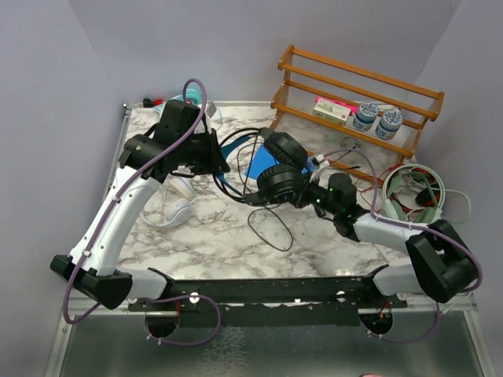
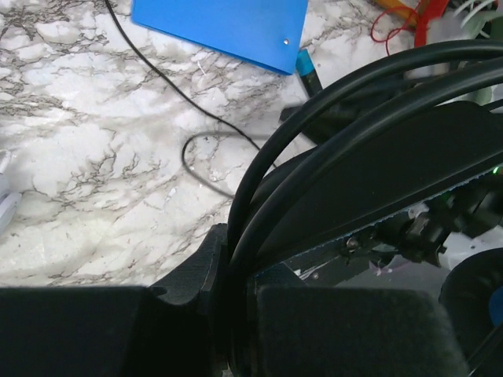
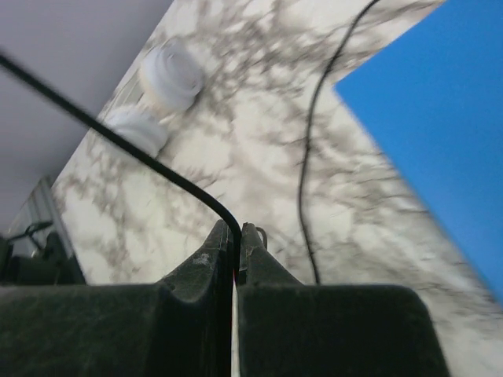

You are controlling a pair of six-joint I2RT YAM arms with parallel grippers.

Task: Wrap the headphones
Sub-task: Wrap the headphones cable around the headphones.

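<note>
Where the two arms meet at the middle of the top view, the black headset [image 1: 279, 169] is held up above the marble-patterned table [image 1: 220, 236] with its two ear cups stacked one above the other in the frame and its headband [image 1: 236, 133] bowed out to the left. The left gripper [image 1: 211, 155] is clamped on that headband; in the left wrist view the fingers [image 2: 189, 275] of this gripper [image 2: 236, 259] close on two parallel black arcs of the headband [image 2: 354, 102], which sweep to the upper right. The right gripper [image 1: 305, 193] sits just right of the lower ear cup with its jaws pressed together on a thin black cable [image 1: 267, 228]; in the right wrist view that cable [image 3: 118, 141] runs from the upper left edge down into the closed tips of the gripper [image 3: 236, 236]. A slack loop of the cable lies on the table below the headset. A blue sheet [image 1: 259, 166] lies flat under and just left of the ear cups, seen at the top of the left wrist view [image 2: 220, 27] and at the right of the right wrist view [image 3: 440, 118]. The white headset [image 1: 177, 208] rests at left, beside the left forearm. The teal headset [image 1: 413, 192] lies at the right edge of the table, below a wooden rack [image 1: 354, 94] holding two jars [image 1: 377, 119].
</note>
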